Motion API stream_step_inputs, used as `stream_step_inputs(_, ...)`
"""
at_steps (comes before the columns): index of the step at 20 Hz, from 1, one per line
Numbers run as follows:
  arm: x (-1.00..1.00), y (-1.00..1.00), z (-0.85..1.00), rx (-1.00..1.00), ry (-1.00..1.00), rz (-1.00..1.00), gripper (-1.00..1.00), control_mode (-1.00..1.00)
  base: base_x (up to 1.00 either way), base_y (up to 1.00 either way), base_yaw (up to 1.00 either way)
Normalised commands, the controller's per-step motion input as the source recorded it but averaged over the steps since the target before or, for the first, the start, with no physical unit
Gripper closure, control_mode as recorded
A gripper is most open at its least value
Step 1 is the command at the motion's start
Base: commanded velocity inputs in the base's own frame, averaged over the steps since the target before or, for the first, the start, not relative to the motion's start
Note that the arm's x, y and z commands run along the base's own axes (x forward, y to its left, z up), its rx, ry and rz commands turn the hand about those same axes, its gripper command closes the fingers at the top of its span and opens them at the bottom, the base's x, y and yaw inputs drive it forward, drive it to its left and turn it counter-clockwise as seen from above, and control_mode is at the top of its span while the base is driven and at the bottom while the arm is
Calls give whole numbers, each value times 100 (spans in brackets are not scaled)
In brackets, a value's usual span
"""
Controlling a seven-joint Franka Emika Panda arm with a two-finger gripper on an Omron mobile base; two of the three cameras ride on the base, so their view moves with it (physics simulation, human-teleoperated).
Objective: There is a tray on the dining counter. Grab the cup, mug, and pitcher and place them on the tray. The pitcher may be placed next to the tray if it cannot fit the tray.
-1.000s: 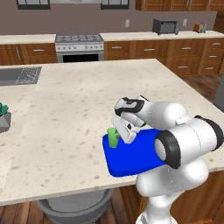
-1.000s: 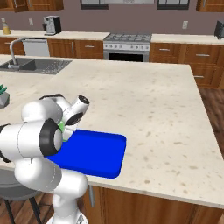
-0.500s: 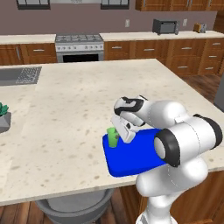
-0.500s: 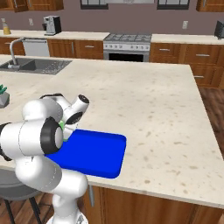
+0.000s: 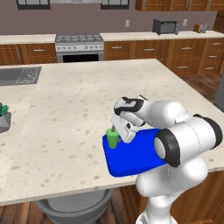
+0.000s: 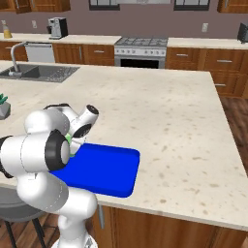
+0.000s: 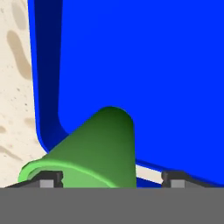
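A home kitchen with a big island counter

A wide beige speckled counter point(image 5: 78, 100) fills the middle of the room. Behind it, wooden cabinets point(image 5: 188, 57) run along the wall, with a steel stove point(image 5: 78, 47) set between them and a microwave point(image 5: 165, 26) on top. A sink point(image 6: 36, 72) with a tap point(image 6: 15, 57) is sunk into the counter, and a coffee machine point(image 6: 58, 28) stands by the far wall.
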Motion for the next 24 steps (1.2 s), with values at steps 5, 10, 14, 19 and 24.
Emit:
stream_step_inputs(5, 0, 0, 3, 0, 0, 0, -100, -100, 0, 0, 0)
stream_step_inputs(10, -17, 0, 43, 0, 0, 0, -100, -100, 0, 0, 0)
stream_step_inputs(14, -37, -4, 61, 0, 0, 3, -100, -100, 0, 0, 0)
stream_step_inputs(19, -60, -17, 61, 0, -2, 13, -100, -100, 0, 0, 0)
stream_step_inputs(24, -68, -23, 75, -6, -5, 16, -100, -100, 0, 0, 0)
